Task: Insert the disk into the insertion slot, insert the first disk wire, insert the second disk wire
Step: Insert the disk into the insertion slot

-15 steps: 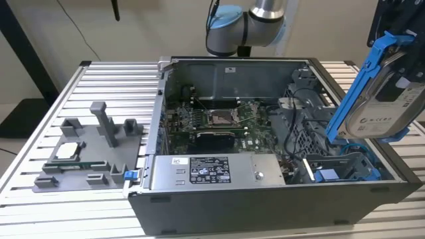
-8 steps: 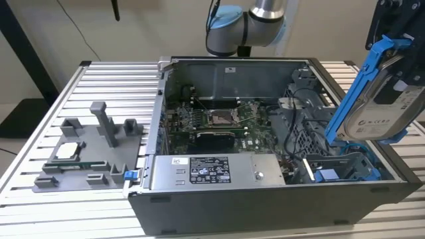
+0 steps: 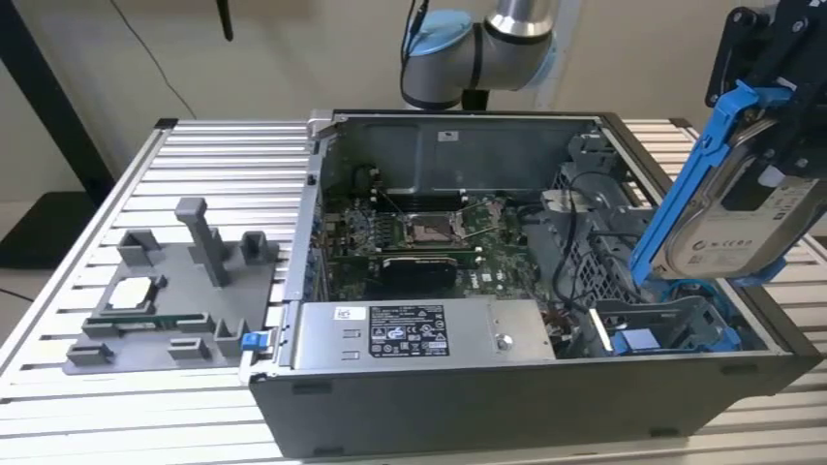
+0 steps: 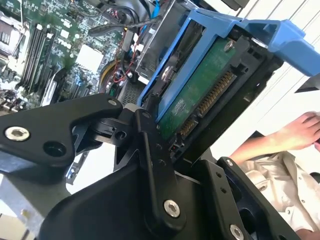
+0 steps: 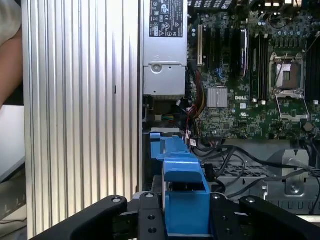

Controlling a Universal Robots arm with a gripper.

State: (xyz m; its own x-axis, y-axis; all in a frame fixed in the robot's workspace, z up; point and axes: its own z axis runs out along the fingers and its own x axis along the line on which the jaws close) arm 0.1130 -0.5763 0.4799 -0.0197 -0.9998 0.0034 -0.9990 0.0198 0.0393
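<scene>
- Exterior view: the tool [image 3: 772, 145] is high at the exterior view's right, clamped on the disk [image 3: 723, 218]. The disk is held on edge and steeply tilted, label side showing, above the open computer case [image 3: 517, 407].
- The lower end of its blue carrier hangs just above the grey drive cage, where the insertion slot [image 3: 672, 315] opens. The cage also holds another blue-fronted drive [image 3: 640, 341]. The disk is not in the slot.
- The power-supply box [image 3: 413, 334] lies beside the cage. A grey parts fixture [image 3: 168, 291] sits well apart on the bench [image 3: 220, 155].
- Second wrist view: the disk's green circuit-board face [image 4: 200, 95] and connector row show, with black fingers [image 4: 150, 142] bearing on its edge. A person's hand [image 4: 300, 132] rests beyond the case.
- First wrist view: the carrier's blue edge [image 5: 185, 200] sits pinched between the two fingers. Beyond it are the motherboard [image 5: 250, 75] and loose cables [image 5: 235, 155] crossing the cage.
- Judgement: the first step is in hand, with the disk carried but not seated and the wires apparently untouched.
- Seating it calls for squaring the tilted carrier to the opening and keeping clear of those cables.
</scene>
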